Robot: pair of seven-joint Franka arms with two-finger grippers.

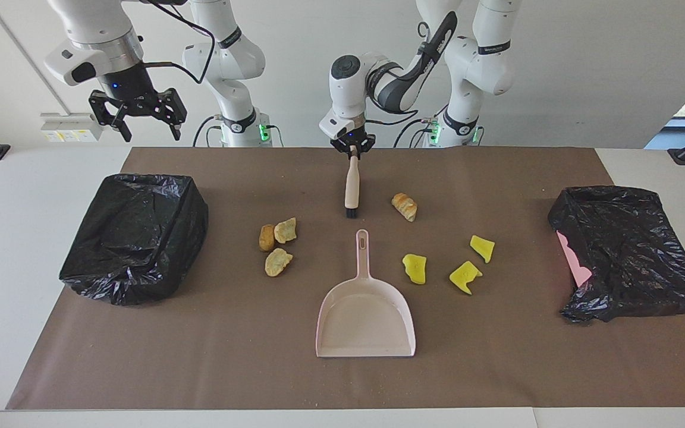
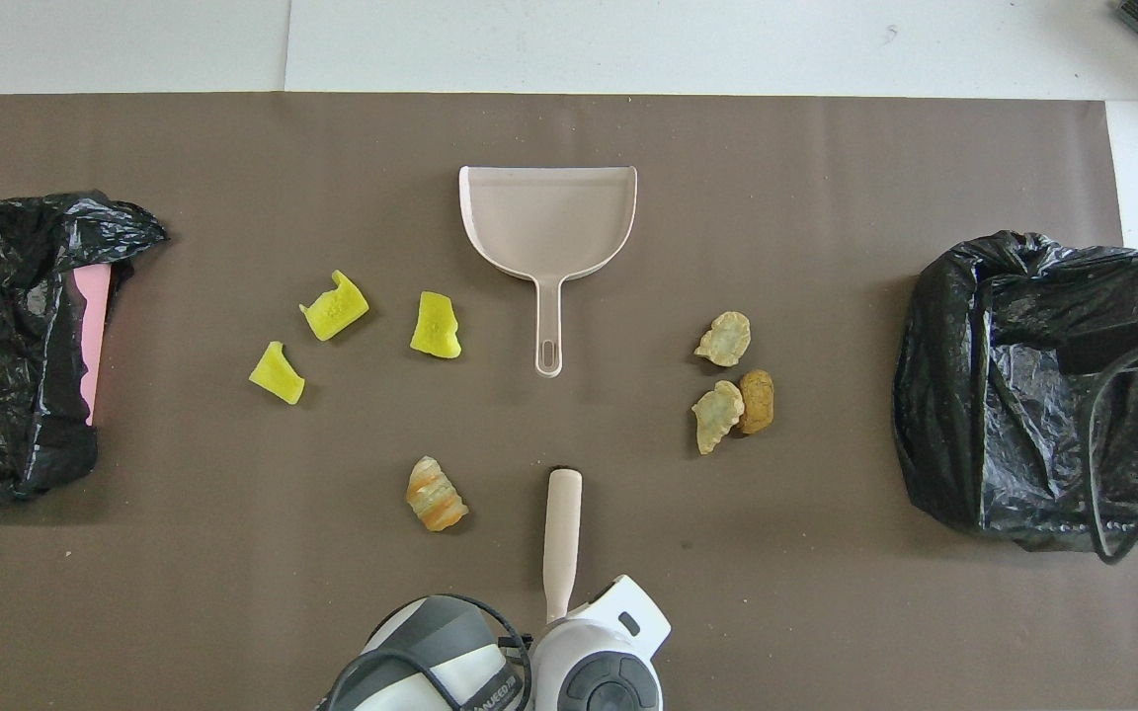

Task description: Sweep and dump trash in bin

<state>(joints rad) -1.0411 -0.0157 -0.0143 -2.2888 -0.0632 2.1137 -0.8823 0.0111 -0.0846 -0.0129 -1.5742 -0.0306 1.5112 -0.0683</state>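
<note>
My left gripper (image 1: 352,148) is shut on the top of the handle of a small beige brush (image 1: 351,184) that hangs bristles-down, close to the mat. The pale pink dustpan (image 1: 366,321) lies flat, its handle pointing at the brush (image 2: 563,533). Trash lies on the mat on either side of the dustpan (image 2: 549,217): three yellow scraps (image 1: 415,268) toward the left arm's end, a brown lump (image 1: 404,205) beside the brush, and three more lumps (image 1: 277,261) toward the right arm's end. My right gripper (image 1: 147,128) hangs open, high over the mat's edge near the black bin (image 1: 137,235).
A second bin lined with a black bag (image 1: 628,252), pink showing at its side, sits at the left arm's end. The brown mat (image 1: 229,356) covers most of the white table. The right arm's cable (image 2: 1112,474) hangs over the bin (image 2: 1023,395) below it.
</note>
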